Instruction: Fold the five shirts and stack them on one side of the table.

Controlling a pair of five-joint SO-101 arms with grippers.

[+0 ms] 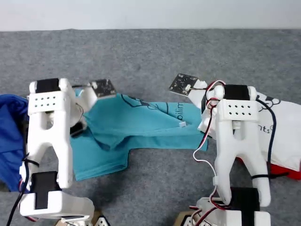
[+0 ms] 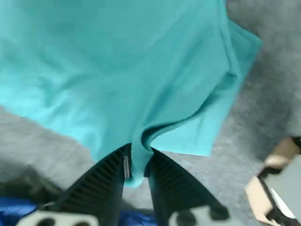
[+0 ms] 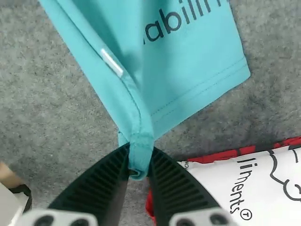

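Teal shirt on grey table

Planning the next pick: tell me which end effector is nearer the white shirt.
Right. The right end effector, shut on the teal shirt, sits beside the white shirt; the left end effector grips the teal shirt's opposite end, near the blue shirt.

high: overhead, facing table | wrists: close, along jaws | shared: teal shirt

teal shirt: centre, partly folded | blue shirt: left edge | white shirt: right, over red shirt
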